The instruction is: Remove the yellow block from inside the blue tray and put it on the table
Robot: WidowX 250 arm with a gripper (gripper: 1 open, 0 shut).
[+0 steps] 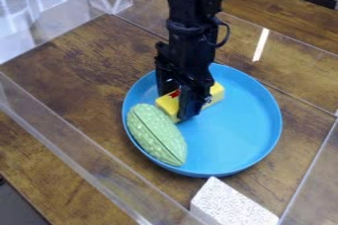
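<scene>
The yellow block [211,94] lies inside the blue tray [248,122], near its back-left part. My gripper [183,107] points straight down onto the block, and its two black fingers are shut on the block's sides. Yellow shows on either side of the fingers; the block's label is mostly hidden by them. The block still rests on the tray floor. The tray sits on the dark wooden table [73,76].
A green textured oval item [157,132] lies in the tray's front-left part, close to my fingers. A white speckled foam block [235,205] stands at the front edge. Clear acrylic walls [53,120] run along the table's left and front.
</scene>
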